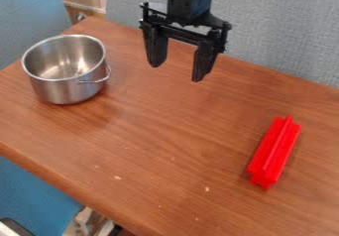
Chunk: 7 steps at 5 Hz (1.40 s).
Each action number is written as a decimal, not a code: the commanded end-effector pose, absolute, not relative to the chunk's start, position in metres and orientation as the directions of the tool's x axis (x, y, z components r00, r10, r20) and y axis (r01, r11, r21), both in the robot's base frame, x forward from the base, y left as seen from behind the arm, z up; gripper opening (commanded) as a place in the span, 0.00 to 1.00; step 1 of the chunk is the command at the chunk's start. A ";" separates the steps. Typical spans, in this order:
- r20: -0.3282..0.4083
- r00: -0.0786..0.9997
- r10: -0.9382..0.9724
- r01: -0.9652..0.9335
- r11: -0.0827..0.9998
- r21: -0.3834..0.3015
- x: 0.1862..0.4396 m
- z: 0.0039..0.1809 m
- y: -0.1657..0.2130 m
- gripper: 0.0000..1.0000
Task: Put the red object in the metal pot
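- The bright red ridged plastic block (276,152) lies flat on the brown wooden table (146,131), near its right edge.
- The shiny round steel pot (66,68) stands empty at far left (well apart from the block).
- The black gripper (181,65) hangs between them, jaws spread, holding nothing.
- Grasp, transfer and release all remain.

- End effector (180,64) black, pointing straight down, suspended in mid-air.
- Both fingers (157,49) spread fully apart, gripping nothing.
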<state>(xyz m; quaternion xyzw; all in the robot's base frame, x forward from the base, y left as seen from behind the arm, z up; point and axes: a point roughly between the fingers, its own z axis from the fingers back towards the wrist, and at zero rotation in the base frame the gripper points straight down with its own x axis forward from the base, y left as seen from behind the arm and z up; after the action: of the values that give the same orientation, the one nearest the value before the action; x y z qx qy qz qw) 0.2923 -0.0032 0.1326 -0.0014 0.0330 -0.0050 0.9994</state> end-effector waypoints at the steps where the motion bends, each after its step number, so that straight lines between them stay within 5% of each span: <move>1: -0.095 0.995 -0.028 0.028 1.000 -0.004 0.289 0.122 -0.015 1.00; 5: -0.068 0.965 -0.254 0.256 0.966 0.032 0.295 0.091 -0.143 1.00; 7: -0.100 0.958 -0.268 0.272 0.961 0.037 0.302 0.063 -0.147 1.00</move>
<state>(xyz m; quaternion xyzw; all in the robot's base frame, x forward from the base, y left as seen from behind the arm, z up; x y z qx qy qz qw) 0.2929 -0.1429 0.0455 0.0330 0.0778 -0.1347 0.9873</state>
